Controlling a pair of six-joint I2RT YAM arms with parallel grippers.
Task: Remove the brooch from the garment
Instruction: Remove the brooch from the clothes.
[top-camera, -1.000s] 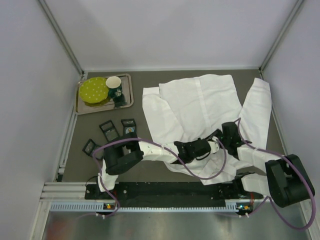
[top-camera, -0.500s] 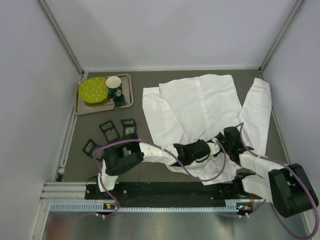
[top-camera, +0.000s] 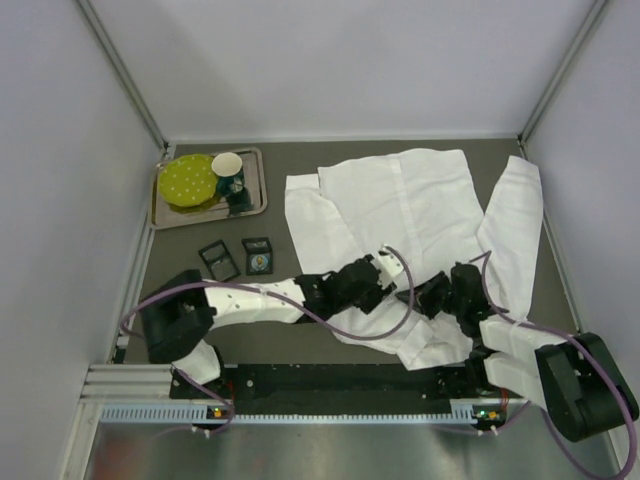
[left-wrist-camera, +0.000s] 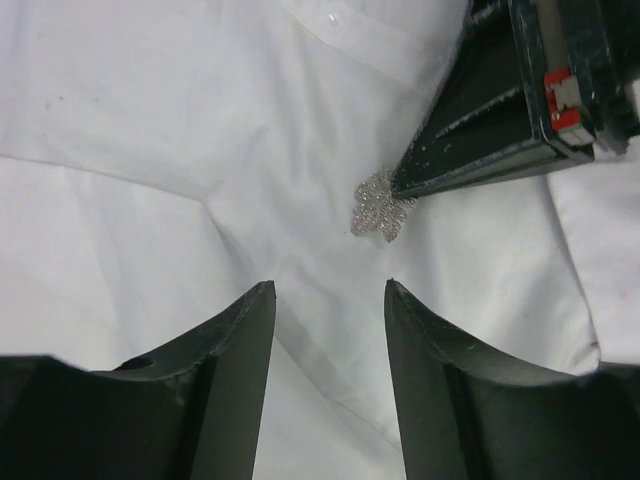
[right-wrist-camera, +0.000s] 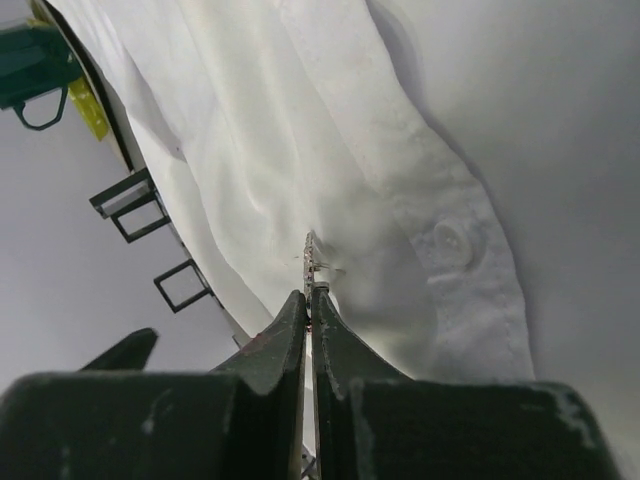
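The brooch (left-wrist-camera: 381, 212), a small silvery cluster, sits on the garment (top-camera: 410, 200) in the part nearest my arms. I see the right gripper (right-wrist-camera: 310, 298) with fingers together, pinching the brooch by its edge. The left gripper (left-wrist-camera: 328, 292) hangs just beside it, fingers apart, holding nothing. The garment lies spread over the right half of the table (top-camera: 290, 160).

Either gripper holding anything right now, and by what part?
The right gripper is shut on the brooch, pinching it by one edge, against the garment. The left gripper is open, holding nothing.
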